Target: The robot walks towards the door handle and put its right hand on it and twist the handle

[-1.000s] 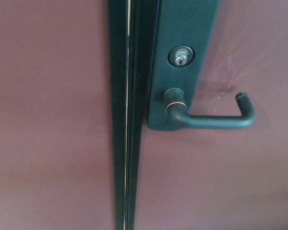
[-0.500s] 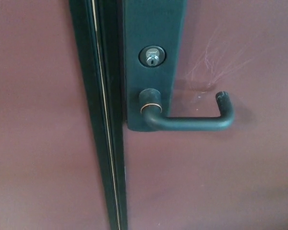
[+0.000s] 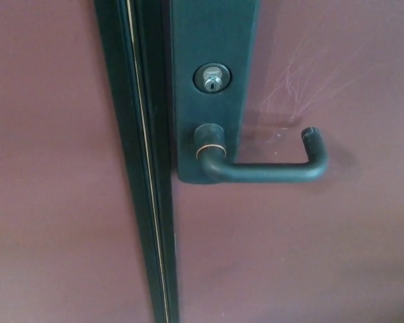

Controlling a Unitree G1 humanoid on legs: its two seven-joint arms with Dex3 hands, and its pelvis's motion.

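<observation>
— Since neither hand shows in the head view, which step would you say this is?

— The approach, by my reading. The door handle (image 3: pixel 266 168) fills the middle of the view, a dark lever with nothing on it. It springs from a round collar (image 3: pixel 209 138) and runs level to the right of that collar, then bends back toward the door at its far tip.

— And the fingers?

— Not in view on either side, so whether they are spread or clenched I cannot tell. Nothing is grasped as far as the frame shows.

— What else sits around the handle?

— A keyhole (image 3: pixel 212 78) just above the collar, on the same dark plate (image 3: pixel 212 33). Left of the collar runs the door's dark edge strip (image 3: pixel 145 168) with a thin bright seam. To the right of the plate the maroon door face (image 3: pixel 323 249) carries faint scratches above the lever.

— What does the next move call for?

— I judge the right hand must come in from the right, settle over the level bar well away from the collar, close around it, then press down to turn it.
</observation>
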